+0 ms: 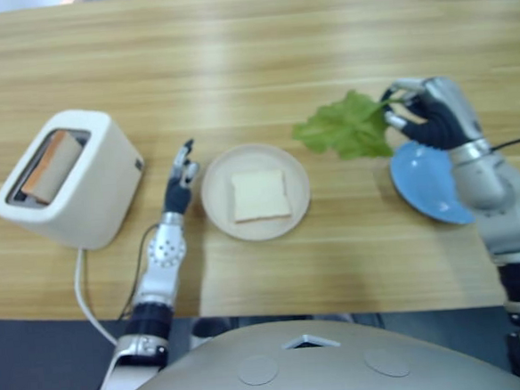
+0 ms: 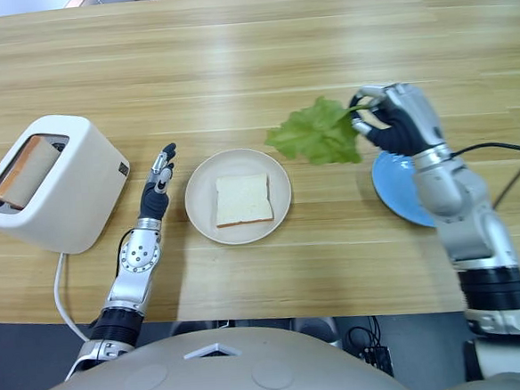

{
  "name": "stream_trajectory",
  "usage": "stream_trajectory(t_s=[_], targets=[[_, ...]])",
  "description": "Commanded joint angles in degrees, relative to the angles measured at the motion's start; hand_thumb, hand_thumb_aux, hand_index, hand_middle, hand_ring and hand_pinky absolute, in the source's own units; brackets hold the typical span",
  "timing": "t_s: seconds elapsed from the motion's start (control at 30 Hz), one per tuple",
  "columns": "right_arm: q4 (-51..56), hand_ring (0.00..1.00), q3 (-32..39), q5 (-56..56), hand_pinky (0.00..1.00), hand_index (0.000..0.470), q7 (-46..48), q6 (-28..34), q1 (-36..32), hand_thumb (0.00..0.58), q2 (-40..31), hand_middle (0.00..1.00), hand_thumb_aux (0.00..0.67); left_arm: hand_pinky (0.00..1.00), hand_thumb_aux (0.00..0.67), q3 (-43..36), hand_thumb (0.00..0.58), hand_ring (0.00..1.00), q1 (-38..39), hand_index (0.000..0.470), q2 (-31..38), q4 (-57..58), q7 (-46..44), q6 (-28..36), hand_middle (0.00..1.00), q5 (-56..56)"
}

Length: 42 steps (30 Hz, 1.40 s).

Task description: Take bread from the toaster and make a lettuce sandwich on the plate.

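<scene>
A pale wooden table (image 1: 251, 62) spans the whole scene, and almost nothing of the room shows past its far edge. In the left eye view the right hand (image 1: 437, 116) is curled on the stem of a lettuce leaf (image 1: 345, 128), over the far rim of a blue dish (image 1: 425, 188). In the right eye view one bread slice (image 2: 242, 199) lies flat on the cream plate (image 2: 197, 186). The left hand (image 2: 157, 186) is beside it, fingers extended and empty, and a second slice (image 2: 22, 176) sits in the toaster (image 2: 73, 199). The lettuce step seems to be in hand, and next the leaf must travel left and settle onto the slice.
</scene>
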Motion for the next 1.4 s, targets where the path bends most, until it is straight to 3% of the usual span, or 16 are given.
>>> stream_trajectory(t_s=[0.03, 0.4, 0.77, 1.2, 1.23, 1.27, 1.3, 1.33, 1.37, 1.4], targets=[[4.0, 1.0, 5.6, -0.5, 1.0, 0.46, 2.5, -0.7, -2.3, 0.58, 4.5, 1.0, 0.67, 0.0, 0.0, 1.0, 0.0, 0.0, -0.6, 0.0, 0.0, 2.5, -0.5, -0.3, 0.0, -1.3], [21.9, 1.0, 13.6, 0.3, 1.0, 0.46, 3.6, -3.7, -5.3, 0.58, 16.2, 1.0, 0.67, 0.0, 0.0, 1.7, 0.0, 0.0, -0.8, 0.0, 0.1, 4.2, -1.0, -1.2, 0.0, -2.0], [39.9, 1.0, 17.4, -2.4, 1.0, 0.46, 1.0, -8.4, -8.4, 0.58, 18.9, 1.0, 0.67, 0.0, 0.0, 1.0, 0.0, 0.0, -0.5, 0.0, -0.6, 4.8, -0.3, -1.5, 0.0, -0.9], [40.2, 1.0, 21.0, -9.9, 1.0, 0.46, -4.0, -9.0, -9.5, 0.58, 16.5, 1.0, 0.67, 0.0, 0.0, 0.3, 0.0, 0.0, 0.1, 0.0, -0.9, 4.6, -0.3, -1.4, 0.0, -0.4], [39.5, 0.84, 21.7, -11.1, 0.84, 0.46, -4.2, -8.8, -9.3, 0.58, 16.1, 0.84, 0.67, 0.0, 0.0, 0.3, 0.0, 0.0, 0.1, 0.0, -0.9, 4.7, -0.3, -1.4, 0.0, -0.4], [38.7, 0.0, 22.2, -12.3, 0.0, 0.354, -4.7, -8.7, -9.1, 0.549, 15.8, 0.0, 0.515, 0.0, 0.0, 0.2, 0.0, 0.0, 0.1, 0.0, -1.0, 4.8, -0.2, -1.4, 0.0, -0.3], [37.5, 0.0, 22.5, -13.3, 0.0, 0.354, -5.2, -8.6, -8.8, 0.549, 15.2, 0.0, 0.515, 0.0, 0.0, 0.2, 0.0, 0.0, 0.0, 0.0, -1.1, 4.8, -0.2, -1.4, 0.0, -0.3], [36.2, 0.0, 22.7, -14.0, 0.0, 0.067, -5.4, -8.6, -8.4, 0.156, 14.6, 0.0, 0.097, 0.0, 0.0, 0.1, 0.0, 0.0, 0.0, 0.0, -1.1, 4.9, -0.2, -1.4, 0.0, -0.2], [33.9, 0.0, 22.6, -14.5, 0.0, 0.0, -5.3, -8.2, -7.8, 0.0, 13.8, 0.0, 0.0, 0.0, 0.0, 0.1, 0.0, 0.0, -0.1, 0.0, -1.1, 4.9, -0.2, -1.5, 0.0, -0.2], [31.7, 0.0, 22.3, -14.8, 0.0, 0.0, -5.1, -7.9, -7.2, 0.0, 13.0, 0.0, 0.0, 0.0, 0.0, 0.0, 0.0, 0.0, -0.1, 0.0, -1.1, 5.0, -0.2, -1.5, 0.0, -0.2]])
